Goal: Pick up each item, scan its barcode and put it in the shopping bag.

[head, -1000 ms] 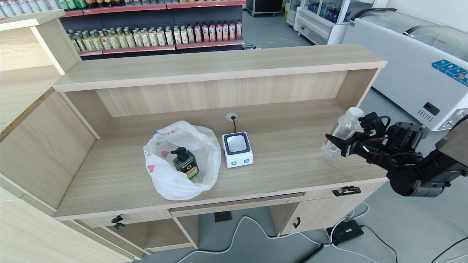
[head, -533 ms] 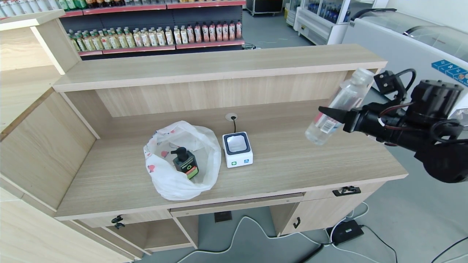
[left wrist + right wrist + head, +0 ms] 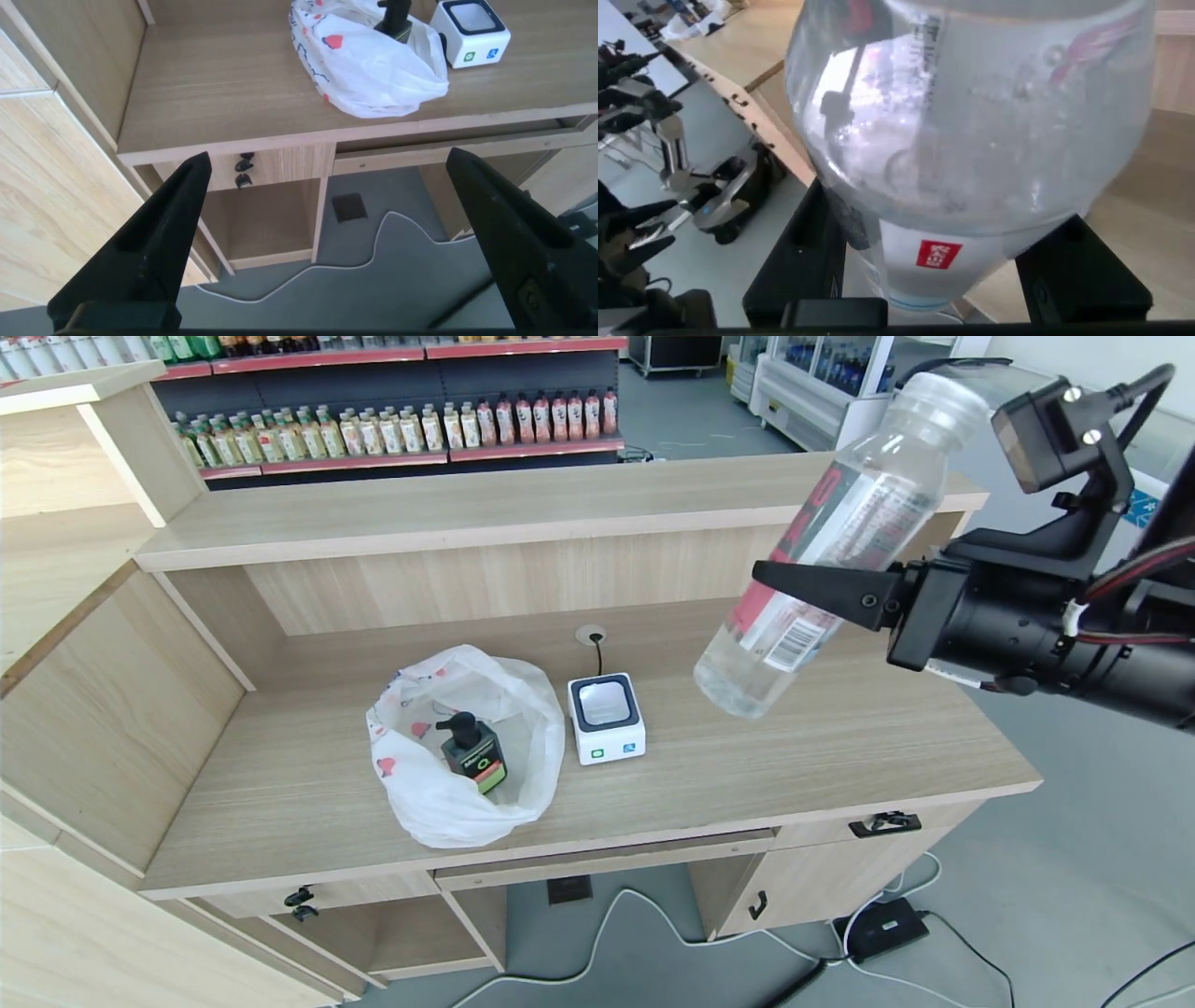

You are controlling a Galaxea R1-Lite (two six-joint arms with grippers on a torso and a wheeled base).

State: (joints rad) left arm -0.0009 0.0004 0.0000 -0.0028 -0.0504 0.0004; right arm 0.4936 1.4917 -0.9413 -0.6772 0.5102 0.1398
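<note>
Bottle (image 3: 864, 509) hangs tilted, clamped in right end effector (image 3: 808, 590); left end effector (image 3: 329, 161) spread, seemingly empty.

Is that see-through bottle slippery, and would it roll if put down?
Probably slippery: the bottle is smooth, clear plastic, held tilted in the right tool. Laid on the counter, its round body would likely roll.

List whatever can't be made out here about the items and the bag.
- Head view: the pump bottle's lower part is hidden by the folds of the shopping bag.
- Head view: the barcode on the water bottle is too small to read.
- Left wrist view: the pump bottle is cut off by the picture's edge, and the shopping bag covers the rest.
- Right wrist view: the water bottle, held close, blocks most of the counter behind it.
</note>
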